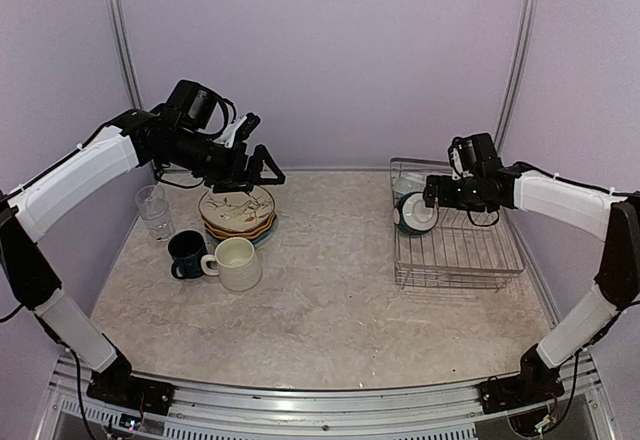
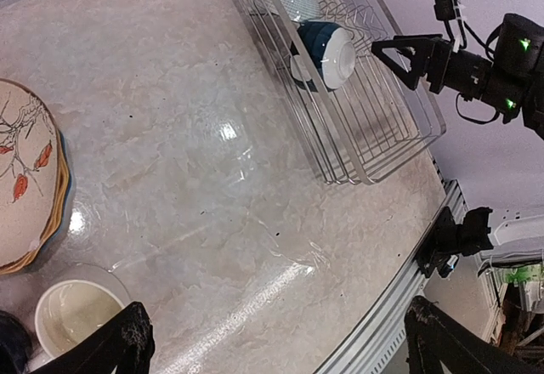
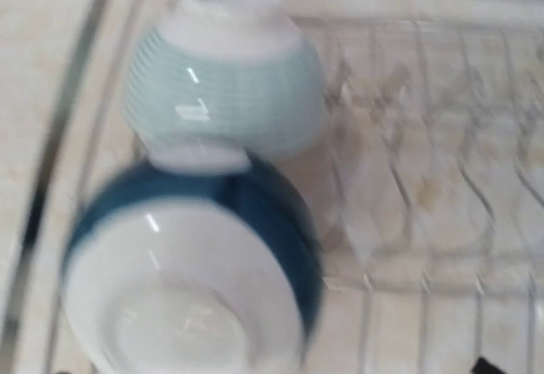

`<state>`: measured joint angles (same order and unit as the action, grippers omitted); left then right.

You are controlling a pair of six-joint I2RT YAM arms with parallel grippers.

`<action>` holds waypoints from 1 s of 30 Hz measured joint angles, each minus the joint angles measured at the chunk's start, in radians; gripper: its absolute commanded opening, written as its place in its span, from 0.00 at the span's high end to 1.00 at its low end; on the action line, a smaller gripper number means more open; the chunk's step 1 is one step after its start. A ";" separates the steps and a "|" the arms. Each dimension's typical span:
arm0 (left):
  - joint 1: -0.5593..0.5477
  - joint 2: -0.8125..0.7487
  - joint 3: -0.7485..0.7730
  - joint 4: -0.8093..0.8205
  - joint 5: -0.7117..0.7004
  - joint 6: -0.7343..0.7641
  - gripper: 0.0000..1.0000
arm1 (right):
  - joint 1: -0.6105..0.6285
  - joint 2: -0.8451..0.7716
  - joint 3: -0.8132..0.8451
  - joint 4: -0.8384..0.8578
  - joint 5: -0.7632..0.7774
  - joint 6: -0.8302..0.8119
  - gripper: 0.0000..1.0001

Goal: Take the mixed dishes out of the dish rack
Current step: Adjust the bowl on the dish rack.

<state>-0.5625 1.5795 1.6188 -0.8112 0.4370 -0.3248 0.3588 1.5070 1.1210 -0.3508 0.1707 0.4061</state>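
The dish rack (image 1: 470,255) stands at the right. A teal bowl (image 1: 413,213) with a pale inside lies on its side at the rack's left end. A pale green bowl (image 1: 408,185) sits behind it. My right gripper (image 1: 432,196) hovers just right of the teal bowl and holds nothing. The right wrist view is blurred and shows the teal bowl (image 3: 195,280) and the pale bowl (image 3: 225,76) close up. My left gripper (image 1: 262,165) is open and empty above the stacked plates (image 1: 238,210). The glass tumbler (image 1: 155,210), dark blue mug (image 1: 186,254) and cream mug (image 1: 236,263) stand on the table at the left.
The left wrist view shows the rack (image 2: 374,127), the teal bowl (image 2: 327,51), the plates (image 2: 25,178) and the cream mug (image 2: 76,314). Bare marbled tabletop lies between the dishes and the rack. A metal rail (image 1: 320,400) runs along the near edge.
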 measured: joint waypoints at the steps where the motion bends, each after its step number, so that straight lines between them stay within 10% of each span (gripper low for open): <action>1: 0.000 0.000 0.000 0.000 0.001 0.000 0.01 | 0.000 0.020 0.022 0.006 -0.008 -0.003 0.00; 30: -0.008 0.023 0.000 0.000 0.000 0.001 0.01 | -0.007 0.142 0.000 0.147 -0.002 0.008 0.00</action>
<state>-0.5701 1.6020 1.6188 -0.8116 0.4374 -0.3241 0.3515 1.6489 1.1206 -0.2035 0.1688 0.4145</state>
